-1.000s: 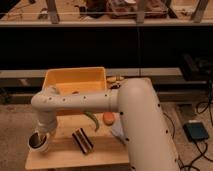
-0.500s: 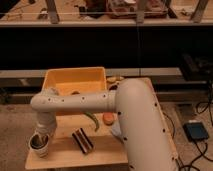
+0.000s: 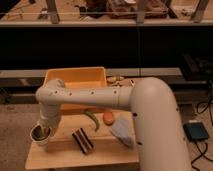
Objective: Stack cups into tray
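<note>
Above the table's [image 3: 60, 152] near left corner hangs the cream-white cup [image 3: 38, 138], outside the tray. The gripper [image 3: 43, 131] reaches down into its mouth, pincer closed narrow at the rim, pinching the wall. Just right lie a dark striped block [image 3: 83, 140] and a grey-blue cloth [image 3: 122, 133]. Beyond them are a green pod [image 3: 92, 120] and an orange piece [image 3: 109, 118]. The white arm [image 3: 90, 96] crosses in front of the yellow tray [image 3: 75, 79], hiding its near wall.
</note>
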